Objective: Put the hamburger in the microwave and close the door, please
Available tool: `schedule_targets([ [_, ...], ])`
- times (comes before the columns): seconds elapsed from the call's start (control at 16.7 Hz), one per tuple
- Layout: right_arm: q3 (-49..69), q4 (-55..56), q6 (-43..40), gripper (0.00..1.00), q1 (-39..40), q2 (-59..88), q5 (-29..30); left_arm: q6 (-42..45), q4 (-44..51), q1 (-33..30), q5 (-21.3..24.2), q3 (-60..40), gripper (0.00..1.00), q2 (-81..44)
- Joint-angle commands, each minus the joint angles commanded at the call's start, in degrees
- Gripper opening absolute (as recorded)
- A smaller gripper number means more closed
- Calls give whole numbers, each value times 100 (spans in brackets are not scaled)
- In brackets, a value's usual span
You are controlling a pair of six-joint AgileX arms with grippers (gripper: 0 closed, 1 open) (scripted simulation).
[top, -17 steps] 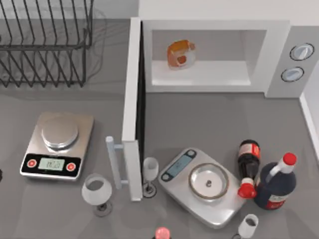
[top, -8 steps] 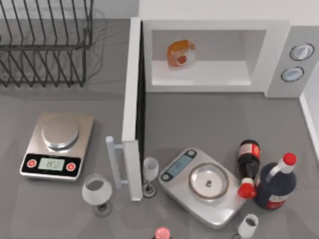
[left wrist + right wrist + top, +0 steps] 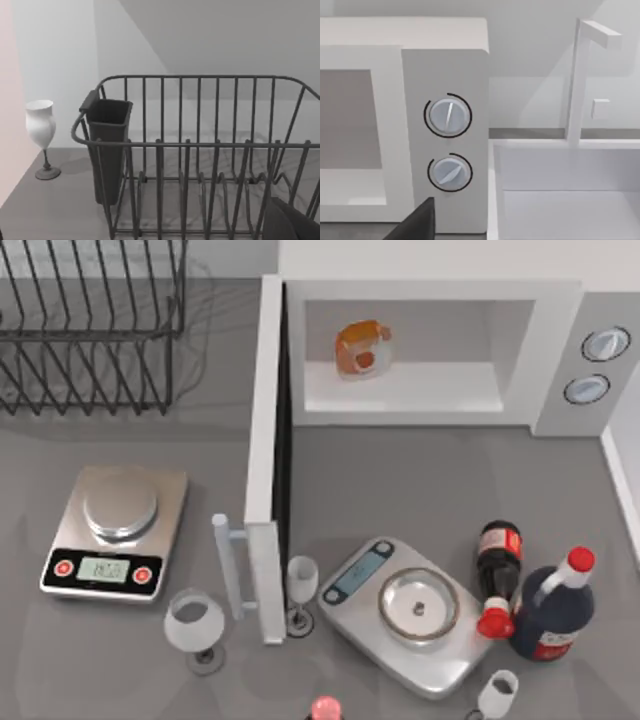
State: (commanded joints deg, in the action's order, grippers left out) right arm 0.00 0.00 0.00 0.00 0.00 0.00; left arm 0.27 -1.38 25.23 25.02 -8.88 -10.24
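Overhead, the hamburger (image 3: 362, 349) sat inside the microwave (image 3: 430, 285), on the left part of its pale floor, tipped up on edge so that its round face with the pale and reddish filling turned toward the opening and the bench (image 3: 420, 480). The door (image 3: 266, 455) stood fully open, swung out from the left edge of the cavity; its long axis ran down the view, away from the oven, with the white bar handle (image 3: 228, 565) on its left face near the free end. A small wine glass (image 3: 300, 590) stood just beside the door's free end on its right, a larger glass (image 3: 194, 625) to its left. Two kitchen scales (image 3: 115, 530) lay on the bench, one each side of the door, with dark bottles (image 3: 550, 615) at the right.

From the left wrist, a wire dish rack (image 3: 200, 160) with a dark cutlery holder (image 3: 107, 145) was seen, and a white glass (image 3: 41, 135) beside it; the left tool's state could not be told.

From the right wrist, the microwave's grey panel with two round dials (image 3: 447, 116) faced the camera, beside a white sink (image 3: 565, 190). The right tool's state could not be told either.
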Motion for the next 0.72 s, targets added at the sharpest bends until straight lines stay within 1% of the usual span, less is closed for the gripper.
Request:
schedule_targets([
  [0.42, 0, 0, 0, 100, 0, 0, 0, 0, 171, 854, 875, -294, 0, -142],
  [0.72, 0, 0, 0, 100, 0, 0, 0, 5, 182, 840, 864, -304, 0, -132],
])
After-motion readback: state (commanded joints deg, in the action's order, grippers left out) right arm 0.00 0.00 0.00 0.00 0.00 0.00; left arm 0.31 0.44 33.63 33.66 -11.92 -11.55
